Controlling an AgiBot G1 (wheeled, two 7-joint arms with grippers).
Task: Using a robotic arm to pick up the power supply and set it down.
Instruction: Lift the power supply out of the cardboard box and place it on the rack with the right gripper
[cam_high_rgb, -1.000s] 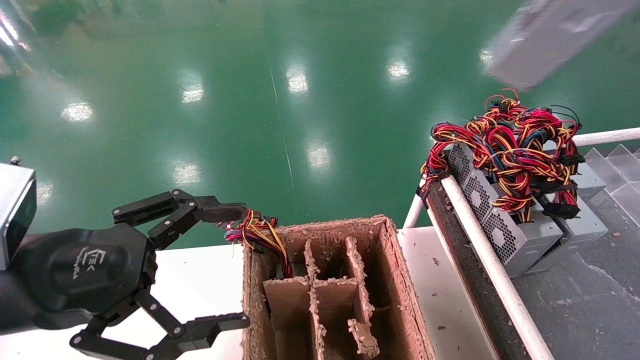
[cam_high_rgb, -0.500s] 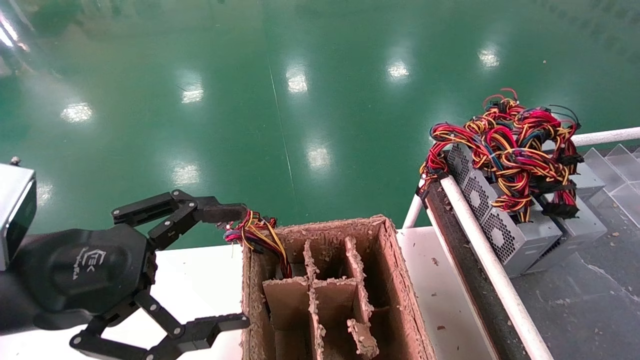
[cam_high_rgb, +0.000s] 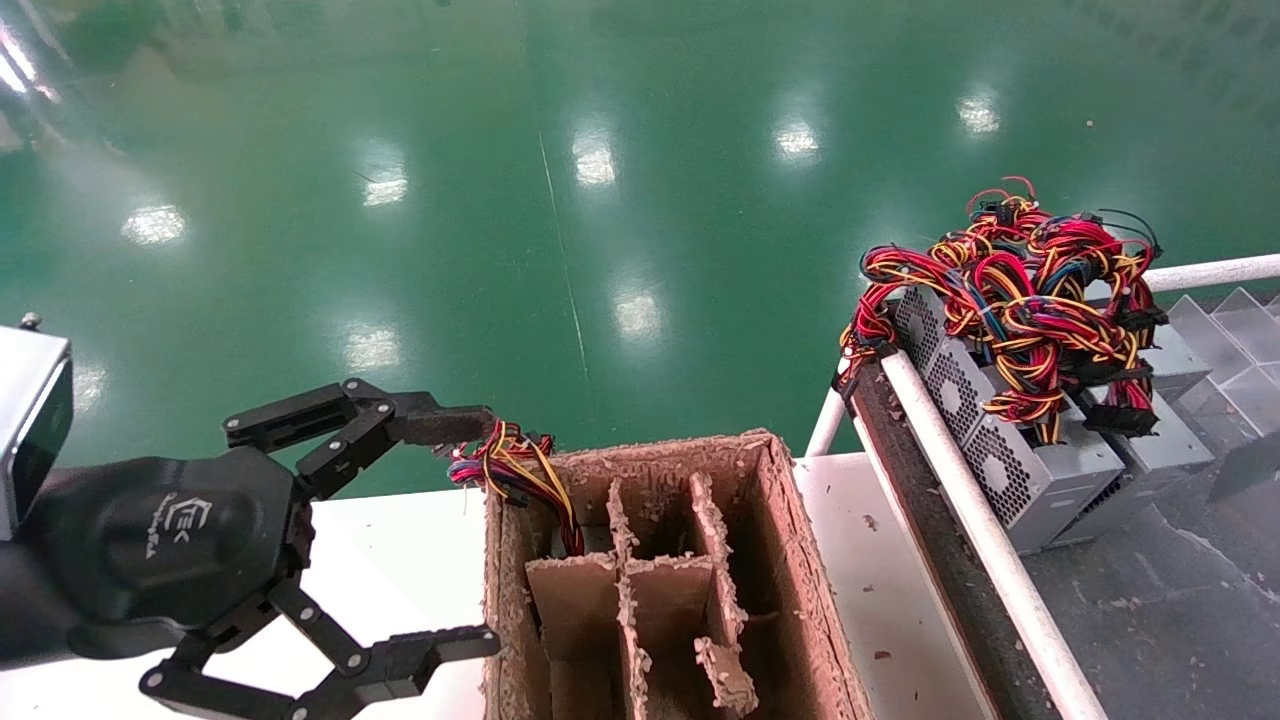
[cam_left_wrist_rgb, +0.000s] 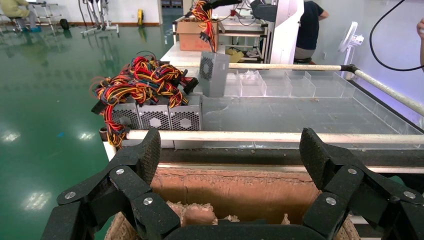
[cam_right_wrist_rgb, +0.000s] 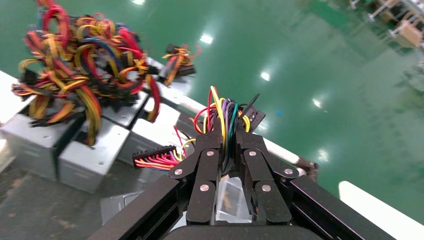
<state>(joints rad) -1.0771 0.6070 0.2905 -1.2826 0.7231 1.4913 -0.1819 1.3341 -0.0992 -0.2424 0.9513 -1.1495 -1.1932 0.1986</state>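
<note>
In the right wrist view my right gripper (cam_right_wrist_rgb: 227, 137) is shut on a looped red, yellow, purple and green wire bundle (cam_right_wrist_rgb: 222, 107). The left wrist view shows that bundle's grey power supply (cam_left_wrist_rgb: 214, 74) hanging in the air over the conveyor table, far beyond the rail. Several more power supplies (cam_high_rgb: 1040, 470) with tangled wires stand in a row on the right. My left gripper (cam_high_rgb: 472, 533) is open beside the brown divided cardboard box (cam_high_rgb: 790, 560), holding nothing. A wire bundle (cam_high_rgb: 510, 465) sticks out of the box's far left compartment. The right gripper is out of the head view.
A white rail (cam_high_rgb: 980, 530) runs between the cardboard box and the grey table. Clear plastic dividers (cam_high_rgb: 1240, 330) lie at the far right. Green floor lies beyond. A person sits in the background (cam_left_wrist_rgb: 307, 25).
One second ago a blurred grey power supply crossed the head view's top right corner; it has left that view. A dark shadow now falls at the right edge. The left arm has not moved.
</note>
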